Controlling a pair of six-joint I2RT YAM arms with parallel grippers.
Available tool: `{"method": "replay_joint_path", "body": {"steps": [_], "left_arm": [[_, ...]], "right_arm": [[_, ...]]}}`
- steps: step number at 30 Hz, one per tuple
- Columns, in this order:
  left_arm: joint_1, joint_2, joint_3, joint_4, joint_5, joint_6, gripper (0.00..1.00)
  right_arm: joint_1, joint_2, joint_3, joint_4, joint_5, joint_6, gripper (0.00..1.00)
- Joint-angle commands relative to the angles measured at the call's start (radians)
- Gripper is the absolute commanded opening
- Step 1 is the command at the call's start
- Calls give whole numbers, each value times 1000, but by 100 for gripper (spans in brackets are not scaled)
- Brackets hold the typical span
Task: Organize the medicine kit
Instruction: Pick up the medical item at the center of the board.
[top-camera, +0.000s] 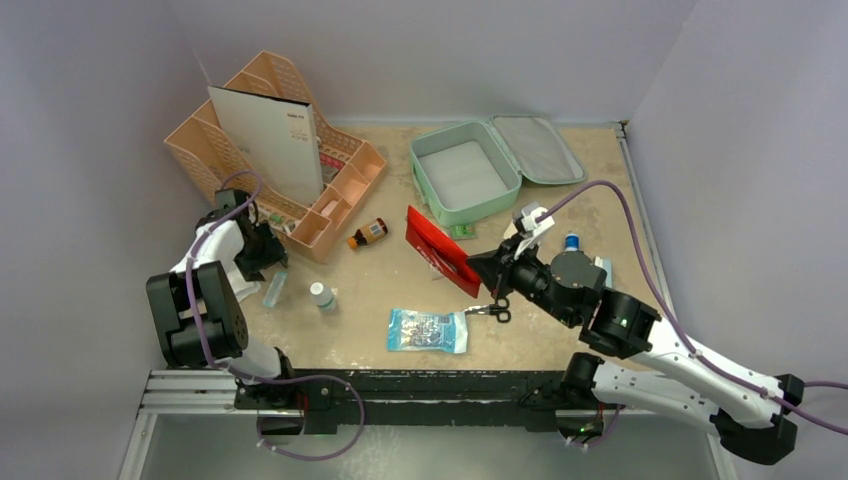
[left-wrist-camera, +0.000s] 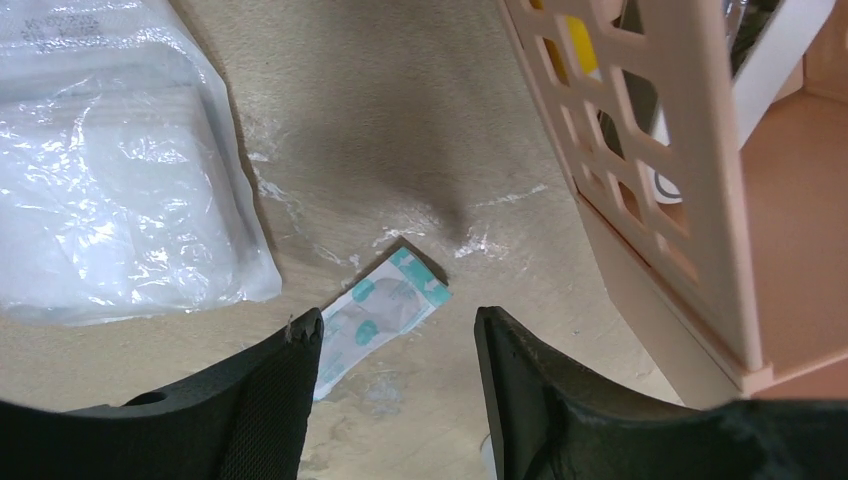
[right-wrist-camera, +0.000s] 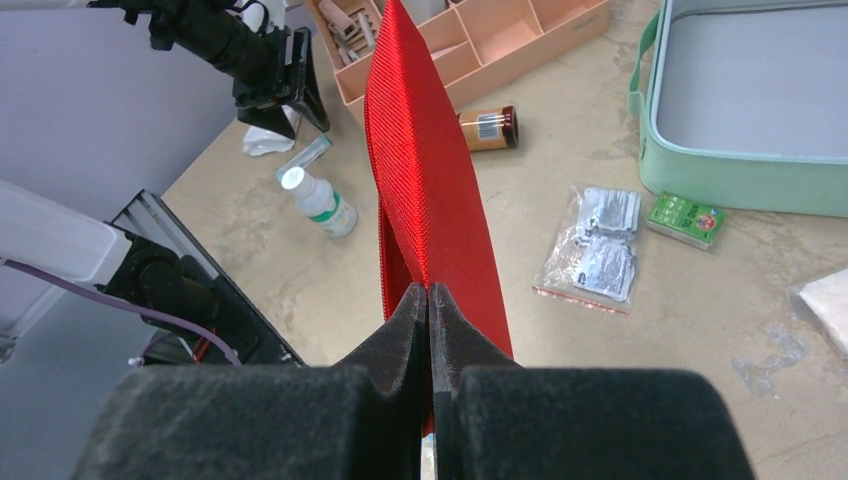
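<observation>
Medicine kit (top-camera: 466, 172) sits open at the far middle of the table, its grey-lined lid laid back to the right. Right gripper (right-wrist-camera: 428, 300) is clenched on the edge of a flat red pouch (right-wrist-camera: 425, 170), which is held on edge just in front of the kit. Left gripper (left-wrist-camera: 398, 322) is released, jaws apart and gripping nothing, low over a small teal-printed sachet (left-wrist-camera: 375, 310) beside the peach organizer (left-wrist-camera: 690, 200).

Soft, even light from overhead makes all three views bright, leaving only faint, short shadows on the tabletop (top-camera: 380, 290). Ahead of the left gripper (left-wrist-camera: 398, 320) a blurry dark shadow lies on the table, and the plastic bag (left-wrist-camera: 110, 170) glints white. The right gripper (right-wrist-camera: 429, 292) looks soft and out of focus close to the lens, while the red pouch (right-wrist-camera: 425, 180) is crisp.
</observation>
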Motion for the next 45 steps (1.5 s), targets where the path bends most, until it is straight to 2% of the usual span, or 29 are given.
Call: {"method": "replay_joint_path", "body": {"steps": [1, 11, 20, 31, 34, 41, 43, 45], "left_arm": [[16, 4, 16, 18, 20, 19, 57], [16, -14, -15, -62, 6, -19, 55], [15, 18, -33, -57, 19, -28, 54], [10, 78, -15, -60, 23, -9, 40], [3, 66, -19, -63, 31, -18, 39], [6, -25, -54, -51, 178, -110, 35], [5, -36, -39, -65, 165, -105, 35], [5, -40, -22, -83, 92, -85, 35]], "right_arm": [[-2, -20, -2, 4, -5, 8, 0], [-2, -54, 10, -18, 23, -2, 0], [-2, -66, 12, -9, 35, 11, 0], [-2, -60, 22, -4, 27, 11, 0], [-2, -67, 20, -9, 30, 11, 0], [-2, -89, -7, -21, 31, 27, 0], [-2, -91, -6, -20, 29, 26, 0], [-2, -87, -1, -26, 27, 25, 0]]}}
